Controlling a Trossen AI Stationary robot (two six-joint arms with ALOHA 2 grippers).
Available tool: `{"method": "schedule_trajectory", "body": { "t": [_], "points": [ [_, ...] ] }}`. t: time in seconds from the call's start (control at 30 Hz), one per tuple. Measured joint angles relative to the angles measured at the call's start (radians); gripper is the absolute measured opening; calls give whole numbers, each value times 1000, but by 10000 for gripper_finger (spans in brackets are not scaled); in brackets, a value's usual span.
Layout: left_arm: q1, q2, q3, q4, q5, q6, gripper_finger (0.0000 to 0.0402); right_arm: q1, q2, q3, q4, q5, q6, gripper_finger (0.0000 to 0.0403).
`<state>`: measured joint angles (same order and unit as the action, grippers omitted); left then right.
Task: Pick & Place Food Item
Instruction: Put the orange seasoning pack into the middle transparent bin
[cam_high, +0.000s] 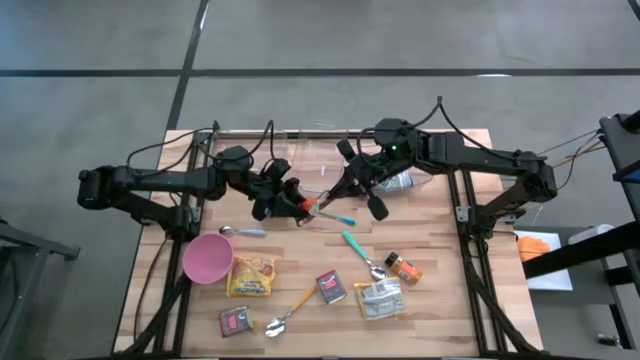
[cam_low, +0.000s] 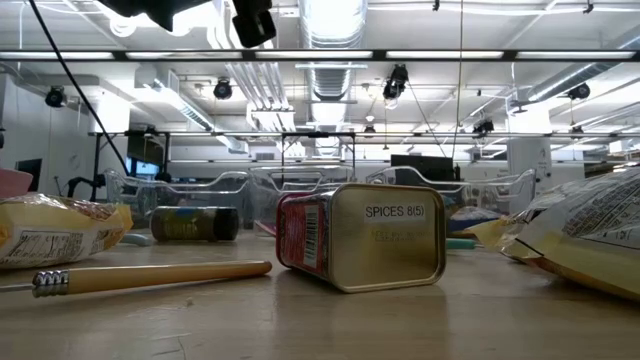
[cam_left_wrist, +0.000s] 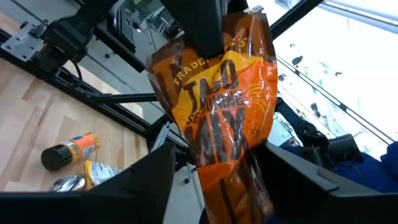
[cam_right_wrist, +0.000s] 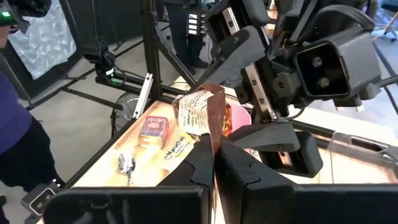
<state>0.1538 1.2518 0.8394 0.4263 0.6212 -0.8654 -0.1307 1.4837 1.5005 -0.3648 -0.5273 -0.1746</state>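
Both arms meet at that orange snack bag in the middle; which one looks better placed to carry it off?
The right one, likely. The right gripper has its jaws shut on the orange snack bag, while the left gripper has its jaws spread either side of the bag, apparently letting go.

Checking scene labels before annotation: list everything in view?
bag: 1, orange, in the air mid-table
bowl: 1, pink, front left
metal spoon: 1, silver, behind bowl
teal spoon: 1, teal handle, centre
wood spoon: 1, wooden handle, front
tins: 2, red, front; the other
yellow packet: 1, beside bowl
pale packet: 1, front right
spice bottle: 1, orange, lying right of centre
table: 1, light wood
person: 1, blue clothing, beside table
left gripper: open around bag
right gripper: shut on bag
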Motion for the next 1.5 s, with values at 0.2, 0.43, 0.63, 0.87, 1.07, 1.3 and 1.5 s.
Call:
{"method": "schedule_trajectory", "body": {
  "t": [0.2, 0.43, 0.63, 0.87, 1.07, 1.3, 1.5],
  "points": [
    [3, 0, 0, 4, -8, -16, 292, 2, 2, 0, -14, -8, 1, 7],
    [6, 0, 0, 4, -9, -39, 319, 2, 2, 0, -25, -5, 2, 7],
    [41, -24, 0, -8, 21, -134, 327, -7, -3, 0, -24, 35, 10, 7],
    [115, -139, 0, -102, -38, -167, 327, -50, -3, 42, -52, 61, 27, 7],
    [145, -241, 0, -268, -159, -119, 327, -97, -2, 67, -92, 97, 17, 7],
    [149, -282, 0, -330, -211, -100, 327, -175, 13, 69, -106, 116, 14, 7],
    [149, -282, 0, -343, -211, -88, 328, -228, 87, 70, -168, 154, 23, 7]
  ]
}}
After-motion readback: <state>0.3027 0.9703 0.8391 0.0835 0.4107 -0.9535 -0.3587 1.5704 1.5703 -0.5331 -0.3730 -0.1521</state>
